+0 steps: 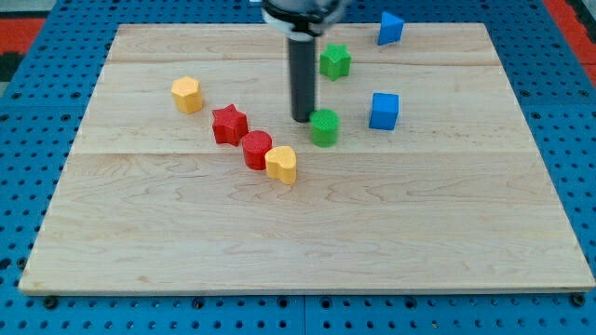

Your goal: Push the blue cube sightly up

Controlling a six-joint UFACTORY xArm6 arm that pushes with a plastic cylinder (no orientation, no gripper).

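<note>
The blue cube (384, 111) sits on the wooden board (307, 223), right of centre in the upper half. My tip (303, 119) stands left of it, close beside the left edge of a green cylinder (324, 127), which lies between the tip and the blue cube. The rod rises straight from the tip to the view's top.
A green star (335, 61) lies above the green cylinder. A second blue block (390, 28) sits at the board's top edge. A red star (229, 124), a red cylinder (257, 149) and a yellow heart (281, 164) form a diagonal row. A yellow block (187, 94) lies at the left.
</note>
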